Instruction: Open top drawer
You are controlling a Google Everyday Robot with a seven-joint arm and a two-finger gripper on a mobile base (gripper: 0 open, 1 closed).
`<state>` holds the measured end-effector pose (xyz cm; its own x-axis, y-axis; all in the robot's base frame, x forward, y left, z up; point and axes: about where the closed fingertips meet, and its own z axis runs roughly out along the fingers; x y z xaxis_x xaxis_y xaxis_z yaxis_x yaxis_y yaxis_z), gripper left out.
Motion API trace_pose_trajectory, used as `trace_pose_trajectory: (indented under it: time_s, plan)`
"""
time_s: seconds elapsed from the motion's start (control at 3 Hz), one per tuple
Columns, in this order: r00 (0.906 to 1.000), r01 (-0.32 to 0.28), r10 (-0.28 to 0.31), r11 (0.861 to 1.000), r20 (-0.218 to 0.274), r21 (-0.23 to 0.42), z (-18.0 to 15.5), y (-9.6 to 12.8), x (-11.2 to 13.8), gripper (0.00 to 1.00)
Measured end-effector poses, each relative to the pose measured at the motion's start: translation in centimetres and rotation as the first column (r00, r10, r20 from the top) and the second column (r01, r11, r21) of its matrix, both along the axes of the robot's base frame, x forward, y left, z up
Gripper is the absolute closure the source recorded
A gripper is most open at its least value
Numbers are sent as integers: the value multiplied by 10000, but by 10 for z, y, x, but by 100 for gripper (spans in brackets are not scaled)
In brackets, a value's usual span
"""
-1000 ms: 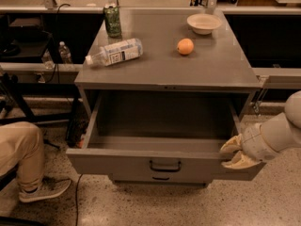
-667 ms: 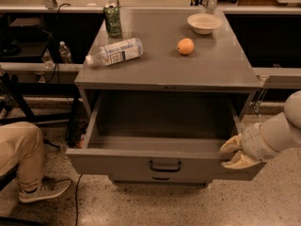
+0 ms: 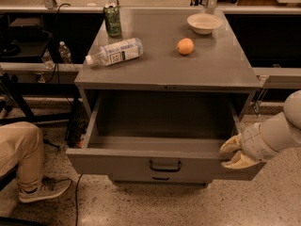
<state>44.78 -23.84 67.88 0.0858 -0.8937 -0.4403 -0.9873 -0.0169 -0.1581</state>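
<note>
- Nearest us is a speckled floor (image 3: 141, 211). At the left edge are a person's trouser leg (image 3: 16, 149) and shoe (image 3: 44, 190), well apart from the cabinet.
- The top drawer (image 3: 117, 163) stands far out of the cabinet, its deep grey box bare inside. We judge the task essentially done.
- The black handle (image 3: 165, 165) sits centred on the drawer front, with nothing touching it. A smaller handle (image 3: 160, 178) shows just below, on a lower drawer that is closed.
- The tool (image 3: 233, 153) sits at the drawer front's right end, against its top rim and well away from the handle. The pale arm (image 3: 277, 135) reaches in from the right. We cannot tell whether the tool is apart, together or clamped on the rim. We judge that the rim serves here as the pulling edge.
- On the tabletop (image 3: 188, 72) above, a water bottle (image 3: 115, 52) lies on its side at the left, and an orange (image 3: 185, 46) rests near the middle.
- Farther back, a green can (image 3: 113, 20) stands upright and a shallow bowl (image 3: 203, 23) sits at the right rear. All are clear of the drawer's path.
- Behind is dark shelving, with a small bottle (image 3: 65, 53) at the left.
</note>
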Motion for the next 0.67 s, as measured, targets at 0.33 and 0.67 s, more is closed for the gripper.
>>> trace_pose_trajectory:
  time_s: [0.33,0.67]
  plan:
    - [10000,3,-2,10000,-8,29,-1,1,-6,98]
    - [10000,-9,9,10000,-17,31,-1,1,-6,75]
